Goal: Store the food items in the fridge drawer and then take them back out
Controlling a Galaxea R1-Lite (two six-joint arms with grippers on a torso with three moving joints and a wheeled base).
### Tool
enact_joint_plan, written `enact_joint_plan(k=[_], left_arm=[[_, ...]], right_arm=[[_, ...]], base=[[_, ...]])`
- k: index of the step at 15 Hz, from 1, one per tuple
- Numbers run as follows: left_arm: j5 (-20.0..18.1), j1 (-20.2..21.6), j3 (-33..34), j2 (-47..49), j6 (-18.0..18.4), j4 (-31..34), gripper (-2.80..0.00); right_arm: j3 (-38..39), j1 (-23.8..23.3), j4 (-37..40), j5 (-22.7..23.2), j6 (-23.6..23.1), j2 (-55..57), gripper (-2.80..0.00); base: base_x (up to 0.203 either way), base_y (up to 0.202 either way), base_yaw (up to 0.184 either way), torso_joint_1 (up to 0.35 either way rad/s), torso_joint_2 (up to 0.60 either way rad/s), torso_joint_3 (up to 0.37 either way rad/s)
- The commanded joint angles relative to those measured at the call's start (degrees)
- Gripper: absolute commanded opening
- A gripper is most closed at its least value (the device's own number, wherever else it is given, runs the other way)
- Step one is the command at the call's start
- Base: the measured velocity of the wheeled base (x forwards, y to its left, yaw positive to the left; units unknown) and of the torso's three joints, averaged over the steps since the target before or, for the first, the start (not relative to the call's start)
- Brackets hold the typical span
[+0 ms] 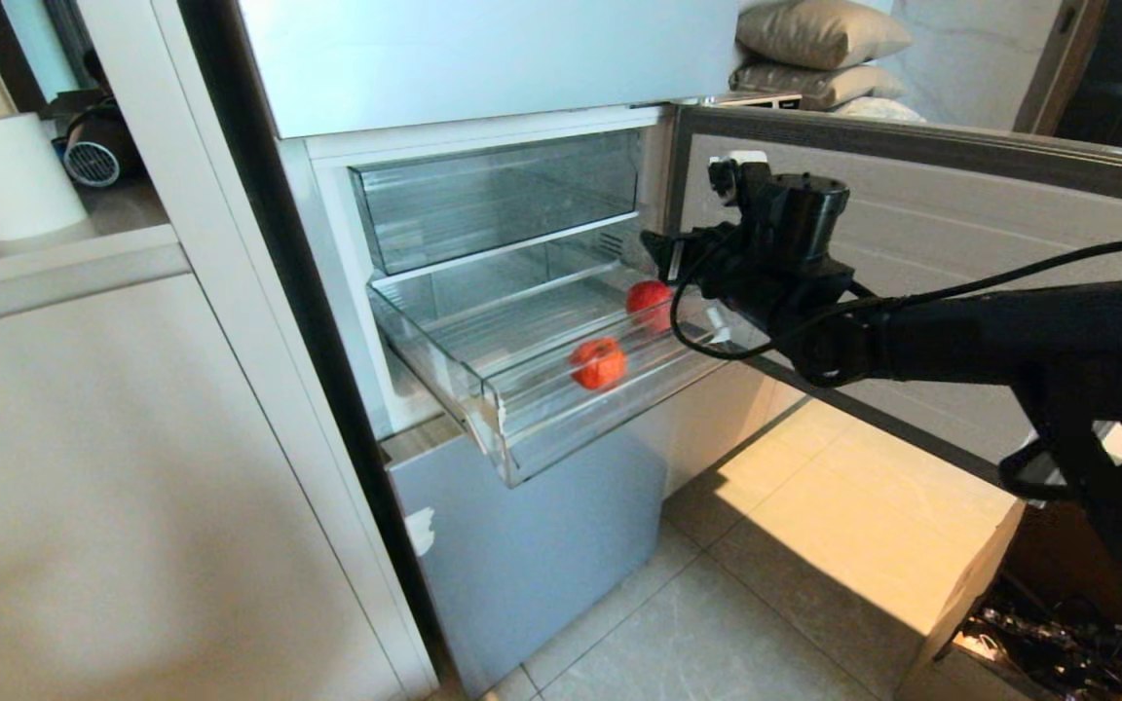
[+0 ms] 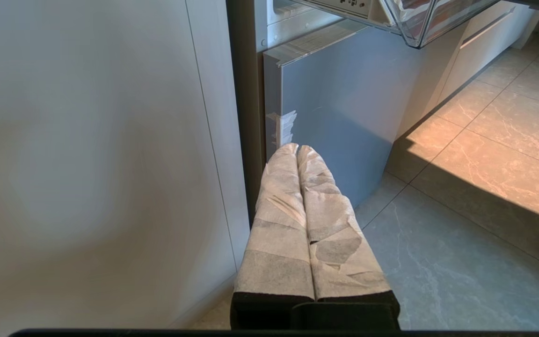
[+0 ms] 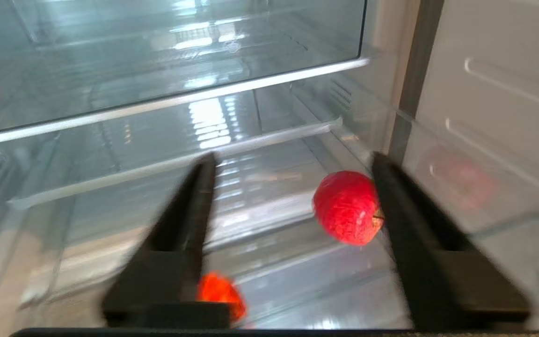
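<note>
Two red food items lie in the fridge drawer, which is pulled out at the middle of the head view. The apple sits toward the back right of the drawer, close to its side wall; a second red-orange item, too blurred to name, lies nearer the front lip.

The right claw hovers above the drawer with its jaws standing wide and holding nothing; in the right wrist view the apple lies just inside one dark finger, while the other item shows low in that frame.

Whether storing has just ended or retrieval is starting cannot be told. If retrieval, the next move calls for centring over the apple, descending and closing.

The left claw hangs parked low before the fridge, its wrapped fingers pressed together.
</note>
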State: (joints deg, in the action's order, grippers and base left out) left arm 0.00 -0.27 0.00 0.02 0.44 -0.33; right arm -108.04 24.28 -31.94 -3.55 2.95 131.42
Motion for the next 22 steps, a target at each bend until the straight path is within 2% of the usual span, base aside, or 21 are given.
enact_joint_plan(k=[1,8,11,14,16,19,21,22], left_arm=[[0.0,0.0,0.1,-0.2,0.0,0.0,-2.80],[0.0,0.0,0.1,-0.1,0.0,0.0,-2.80],[0.0,0.0,0.1,-0.2,0.0,0.0,-2.80],[0.0,0.0,0.1,-0.1,0.0,0.0,-2.80],[0.0,0.0,0.1,-0.2,0.0,0.0,-2.80],[0.0,0.0,0.1,-0.2,0.0,0.0,-2.80],[0.0,0.0,0.1,-0.1,0.0,0.0,-2.80],[0.0,0.0,0.1,-0.2,0.0,0.0,-2.80]], right_arm=[[8.0,0.7,0.3,-0.3,0.1,-8.4,-2.80],[43.3,2.1,1.6,-1.6,2.2,-32.4,-2.80],[53.3,2.0,1.6,-2.3,2.4,-44.3,-2.80],[63.5,1.8,1.7,-5.5,2.0,-58.3,-2.80],[69.4,1.8,1.9,-9.7,1.8,-66.5,-2.80],[77.3,0.8,3.7,-22.4,0.2,-78.8,-2.80],[83.5,-3.7,8.7,-27.8,0.0,-86.6,-2.80],[86.8,-5.5,10.7,-29.1,0.0,-89.7,-2.80]], base=[[0.000,0.000,0.000,0.000,0.00,0.000],[0.000,0.000,0.000,0.000,0.00,0.000],[0.000,0.000,0.000,0.000,0.00,0.000],[0.000,0.000,0.000,0.000,0.00,0.000],[0.000,0.000,0.000,0.000,0.00,0.000],[0.000,0.000,0.000,0.000,0.00,0.000],[0.000,0.000,0.000,0.000,0.00,0.000],[0.000,0.000,0.000,0.000,0.00,0.000]])
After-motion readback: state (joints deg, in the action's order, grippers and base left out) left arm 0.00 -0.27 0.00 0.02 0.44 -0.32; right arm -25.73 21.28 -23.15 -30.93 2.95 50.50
